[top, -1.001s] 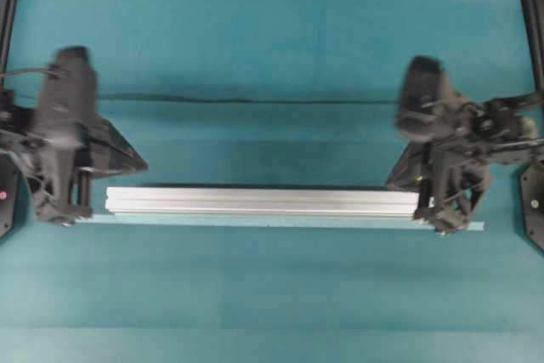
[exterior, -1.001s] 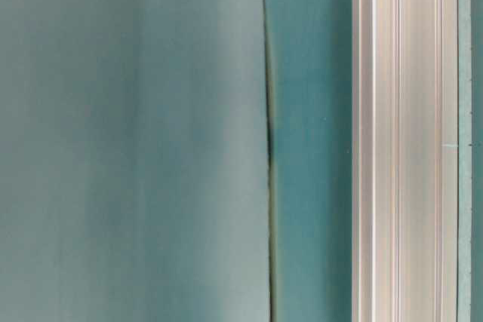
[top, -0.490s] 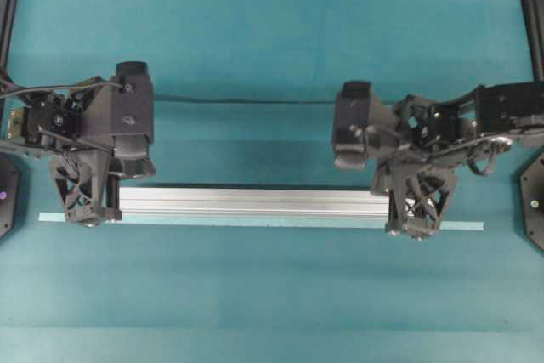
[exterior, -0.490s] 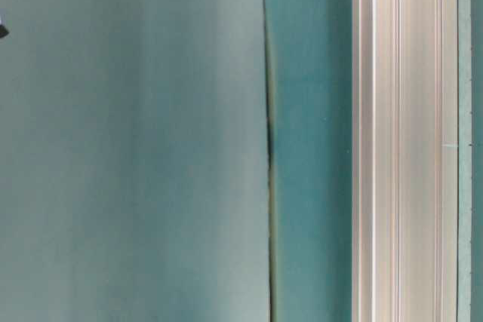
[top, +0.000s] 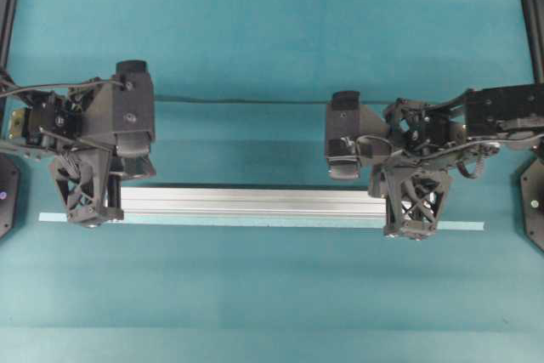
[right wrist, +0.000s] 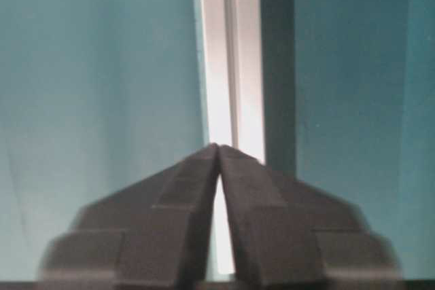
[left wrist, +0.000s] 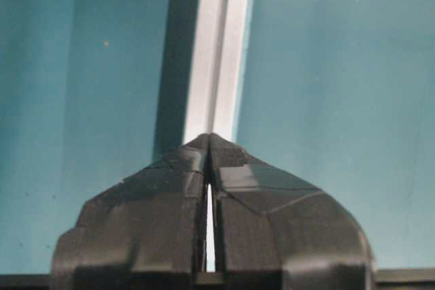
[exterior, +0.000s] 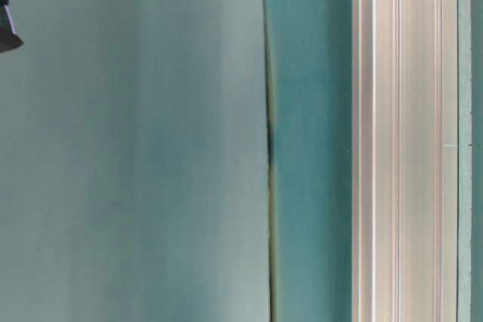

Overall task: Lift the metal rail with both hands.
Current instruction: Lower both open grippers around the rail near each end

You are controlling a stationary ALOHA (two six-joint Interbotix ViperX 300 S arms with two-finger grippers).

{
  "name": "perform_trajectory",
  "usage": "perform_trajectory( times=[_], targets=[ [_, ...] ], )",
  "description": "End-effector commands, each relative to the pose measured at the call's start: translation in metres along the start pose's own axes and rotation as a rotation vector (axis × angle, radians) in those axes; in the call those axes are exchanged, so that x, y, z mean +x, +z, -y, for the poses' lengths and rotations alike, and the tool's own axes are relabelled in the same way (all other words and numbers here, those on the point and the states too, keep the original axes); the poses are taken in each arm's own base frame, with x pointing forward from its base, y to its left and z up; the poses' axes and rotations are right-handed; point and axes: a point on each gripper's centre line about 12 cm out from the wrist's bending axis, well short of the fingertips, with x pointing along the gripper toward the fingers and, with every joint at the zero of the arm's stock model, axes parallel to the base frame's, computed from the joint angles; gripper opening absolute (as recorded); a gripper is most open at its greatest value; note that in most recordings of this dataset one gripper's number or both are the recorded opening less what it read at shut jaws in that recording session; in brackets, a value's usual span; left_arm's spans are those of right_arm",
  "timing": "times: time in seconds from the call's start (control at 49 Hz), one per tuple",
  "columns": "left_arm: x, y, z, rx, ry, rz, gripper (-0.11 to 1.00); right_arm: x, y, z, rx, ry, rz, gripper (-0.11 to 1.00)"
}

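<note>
— What can't you make out from up there?

— Both ends of the metal rail (top: pixel 251 201) are hidden under me. My left gripper (top: pixel 89 220) covers the left end and my right gripper (top: pixel 406 231) sits over the rail close to its right end, so I cannot tell whether either one touches the metal. The low side camera is cut tight: only a stretch of rail (exterior: pixel 404 141) and a dark scrap of an arm at the top left corner.

— Are your pincers holding it?

— No sign of that. In my left wrist view the fingertips (left wrist: pixel 194 161) meet, pressed together, with the rail (left wrist: pixel 219 45) running away beyond them. My right fingertips (right wrist: pixel 204 161) also meet at the point, blurred.

— What else is around?

— The rail lies lengthwise on the teal table (top: pixel 272 295). A thin pale strip (top: pixel 455 226) runs along its near edge, sticking out past both ends. A dark seam (top: pixel 246 100) crosses the mat farther back.
</note>
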Motion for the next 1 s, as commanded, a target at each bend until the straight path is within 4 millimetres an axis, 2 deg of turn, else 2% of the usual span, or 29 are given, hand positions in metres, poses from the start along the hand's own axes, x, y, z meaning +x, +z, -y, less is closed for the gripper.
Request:
perform_trajectory(
  times=[0.0,0.102,0.204,0.245,0.347,0.409,0.449,0.654,0.981],
  targets=[
    [-0.004,0.002,0.002,0.009,-0.004,0.02,-0.01,0.004,0.003,0.0,-0.002,-0.001,0.006,0.34],
    [-0.003,0.001,0.01,0.031,-0.023,0.05,0.09,0.006,0.004,0.0,-0.015,-0.006,0.013,0.66],
    [0.002,-0.005,0.011,0.032,-0.029,0.054,0.34,0.01,0.004,0.003,-0.045,-0.048,0.019,0.9],
    [0.004,-0.008,0.011,0.032,-0.028,0.048,0.46,0.011,0.005,0.004,-0.048,-0.058,0.023,0.94],
    [0.007,-0.011,0.011,0.04,-0.028,0.044,0.77,0.012,0.008,0.005,-0.043,-0.066,0.038,0.94],
    [0.008,-0.01,0.011,0.047,-0.028,0.047,0.92,0.013,0.008,0.005,-0.04,-0.065,0.042,0.94],
    [0.009,-0.01,0.011,0.049,-0.028,0.048,0.97,0.016,0.007,0.004,-0.04,-0.065,0.037,0.94],
    [0.027,-0.015,0.011,0.043,-0.028,0.034,0.98,0.03,0.002,0.005,-0.041,-0.066,0.023,0.94],
    [0.073,-0.026,0.007,0.031,-0.011,-0.049,0.98,0.056,0.002,0.004,-0.059,-0.064,0.016,0.94]
  ],
)
